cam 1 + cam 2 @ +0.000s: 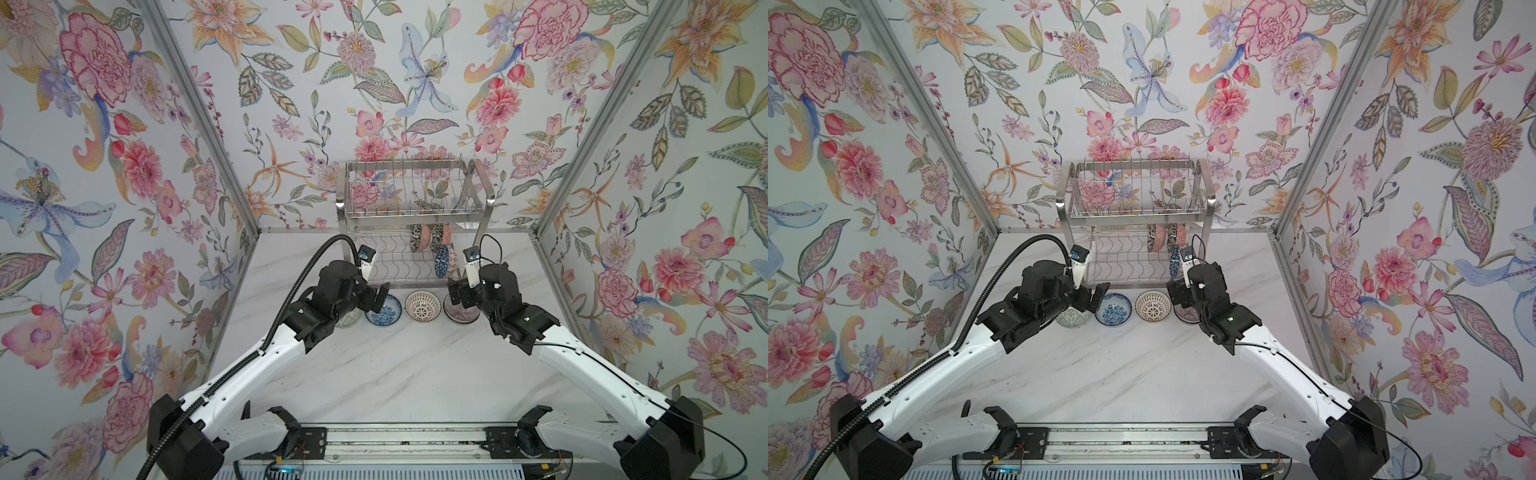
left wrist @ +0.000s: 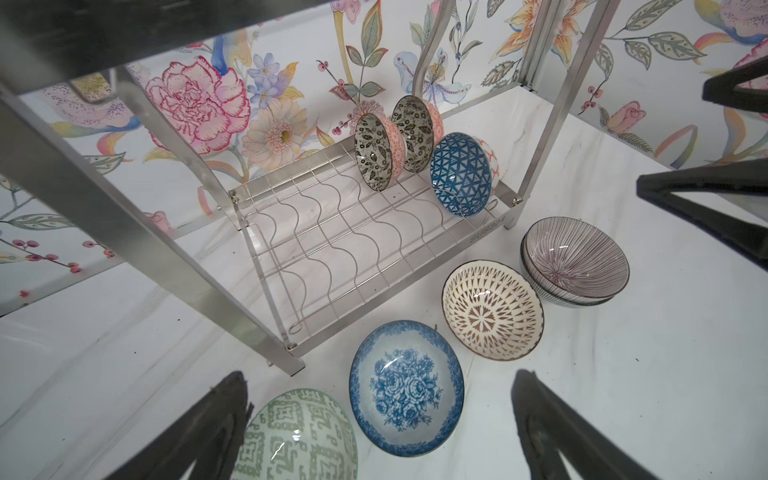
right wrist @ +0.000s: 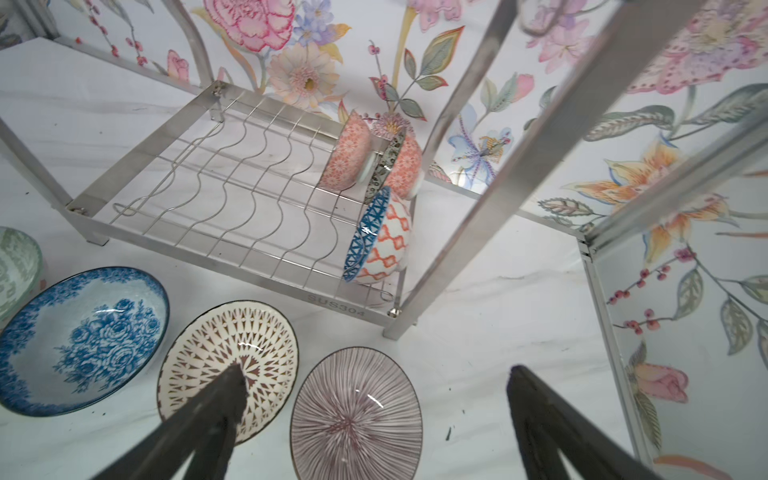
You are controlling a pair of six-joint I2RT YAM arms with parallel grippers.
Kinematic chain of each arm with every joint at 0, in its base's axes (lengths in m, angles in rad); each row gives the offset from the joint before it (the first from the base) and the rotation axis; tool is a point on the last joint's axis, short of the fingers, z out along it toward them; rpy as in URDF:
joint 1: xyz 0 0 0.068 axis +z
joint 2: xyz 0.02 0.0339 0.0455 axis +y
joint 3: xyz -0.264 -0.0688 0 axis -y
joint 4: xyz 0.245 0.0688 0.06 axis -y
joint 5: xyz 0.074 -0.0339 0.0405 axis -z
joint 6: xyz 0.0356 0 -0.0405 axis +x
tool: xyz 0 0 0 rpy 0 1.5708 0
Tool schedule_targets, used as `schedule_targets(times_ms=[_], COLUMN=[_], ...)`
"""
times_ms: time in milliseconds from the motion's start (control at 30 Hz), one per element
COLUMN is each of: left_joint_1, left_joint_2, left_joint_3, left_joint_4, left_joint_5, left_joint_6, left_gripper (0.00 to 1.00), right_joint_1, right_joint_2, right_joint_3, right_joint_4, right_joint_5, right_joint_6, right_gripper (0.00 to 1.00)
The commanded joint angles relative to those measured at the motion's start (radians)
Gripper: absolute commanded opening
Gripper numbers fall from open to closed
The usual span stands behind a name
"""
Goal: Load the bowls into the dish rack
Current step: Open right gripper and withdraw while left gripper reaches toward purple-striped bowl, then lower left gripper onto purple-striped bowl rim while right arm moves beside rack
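The left gripper and right gripper stand spread and empty. The purple-striped bowl, at five o'clock from the dish rack, seems glazed, slippery and breakable. I would pinch its rim.

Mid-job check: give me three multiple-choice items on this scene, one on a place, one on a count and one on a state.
1. Where in the dish rack do bowls stand?
A) upper tier
B) lower tier
C) both tiers

2. How many bowls stand in it?
A) one
B) three
C) six

3. How are the left gripper and the right gripper?
A) both open, holding nothing
B) left shut on a bowl
C) right shut on a bowl

Answers:
1 B: the left wrist view shows them on the lower wavy wires, and the upper tier looks bare in both top views.
2 B: there are two leaf bowls and one blue triangle bowl.
3 A: each wrist view shows spread fingers gripping nothing.
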Motion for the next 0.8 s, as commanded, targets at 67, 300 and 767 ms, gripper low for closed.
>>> schedule_targets(times_ms=[67,300,767], left_joint_1=[-0.073,-0.131,-0.208], left_joint_2=[0.119,0.304,0.626], left_joint_3=[-0.015,0.055,0.301], left_joint_4=[0.174,0.272,0.275], left_joint_5=[-0.061,0.002,0.126], left_joint_6=[-0.074,-0.117,-0.141], left_gripper=[0.99,0.99,0.98], right_joint_1=[-0.057,-0.135,-0.197], right_joint_2=[-0.06,-0.078,-0.187], right_joint_3=[-0.068,-0.087,-0.041], right_joint_4=[-0.052,-0.053,-0.169], right_joint_5=[-0.03,-0.053,-0.085], right_joint_6=[0.054,0.069,0.088], right_gripper=[0.99,0.99,0.99])
